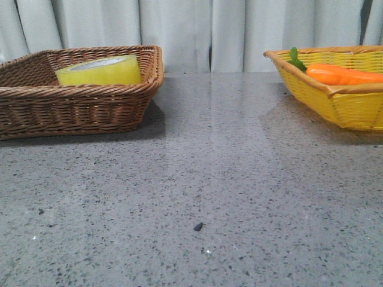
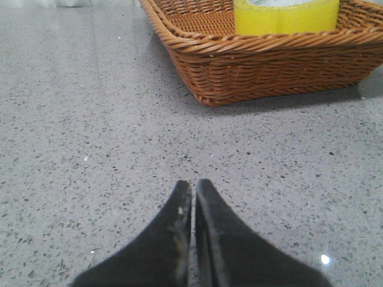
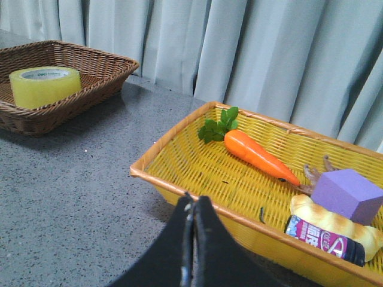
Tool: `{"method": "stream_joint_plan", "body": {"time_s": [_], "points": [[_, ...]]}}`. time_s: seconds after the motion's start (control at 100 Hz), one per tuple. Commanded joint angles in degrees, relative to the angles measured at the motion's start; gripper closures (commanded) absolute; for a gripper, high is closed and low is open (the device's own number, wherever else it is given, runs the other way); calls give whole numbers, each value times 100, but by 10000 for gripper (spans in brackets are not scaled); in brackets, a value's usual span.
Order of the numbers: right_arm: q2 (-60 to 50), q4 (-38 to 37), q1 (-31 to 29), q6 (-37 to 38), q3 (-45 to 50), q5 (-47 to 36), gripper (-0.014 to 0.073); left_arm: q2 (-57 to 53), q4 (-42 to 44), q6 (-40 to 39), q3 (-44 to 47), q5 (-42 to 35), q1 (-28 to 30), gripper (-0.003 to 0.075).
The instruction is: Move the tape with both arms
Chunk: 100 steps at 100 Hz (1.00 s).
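- Hovering low over the grey speckled table point(image 2: 90, 137), your left hand point(image 2: 194, 186) is keeping its two dark fingers pressed together, with only a thin seam showing between them and nothing pinched.
- Just beyond that hand, the brown wicker basket point(image 2: 263, 72) is sitting on the table, apart from the fingertips.
- The tape point(image 2: 286, 16) is lying flat inside that brown basket, its yellow side showing above the woven rim.
- Your right hand point(image 3: 194, 203) is also holding its fingers pressed together and is carrying nothing.
- Directly past that hand, the yellow basket point(image 3: 179, 179) is resting on the table.
- Inside it you are seeing an orange carrot point(image 3: 257, 154) with green leaves, a purple block point(image 3: 347, 194), a pale yellow item point(image 3: 335, 224) and a small dark bottle point(image 3: 323, 239) lying beside the block.
- In the front view, the tape point(image 1: 99, 70) is sitting in the brown basket point(image 1: 72, 107) at far left, well apart from the yellow basket point(image 1: 353, 107) at far right, and neither hand is showing there.
- Pale curtains point(image 1: 191, 30) are hanging behind the table.
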Motion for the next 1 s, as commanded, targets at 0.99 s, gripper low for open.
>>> {"method": "stream_joint_plan", "body": {"time_s": [0.99], "points": [[-86,1171,-2567,2,3189,-2537,662,-155,-97,-48,51,-245,5,741]]}}
